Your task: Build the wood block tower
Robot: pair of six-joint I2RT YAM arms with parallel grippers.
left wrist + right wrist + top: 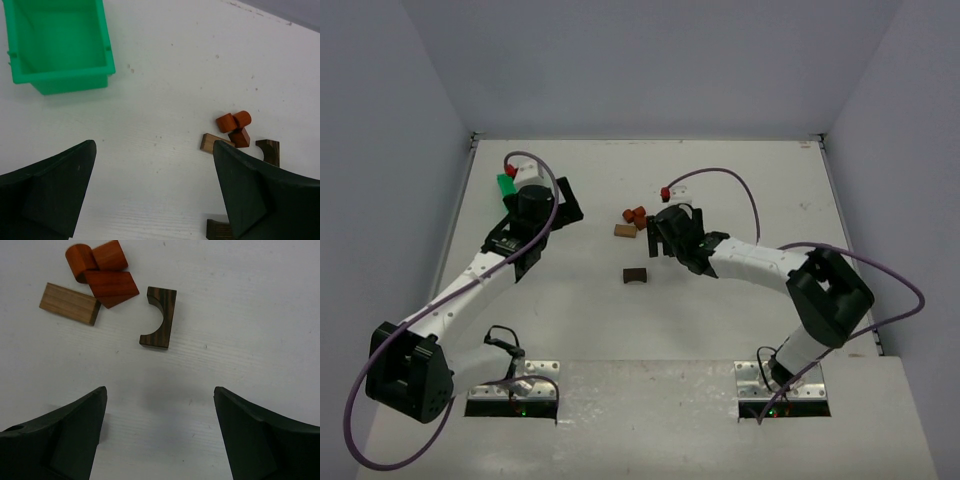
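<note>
My right tool (159, 392) gapes empty near a dark, striped arch (159, 317); 3 smooth orange blocks (111, 285) touch a pale plank (70, 303) beside it. Left tool (154, 145) also released, well apart.

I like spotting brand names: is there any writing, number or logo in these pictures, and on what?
None can be read. The blocks show only wood grain; the green bin, table, left arm and right arm carry no visible letters, numbers or logos.
</note>
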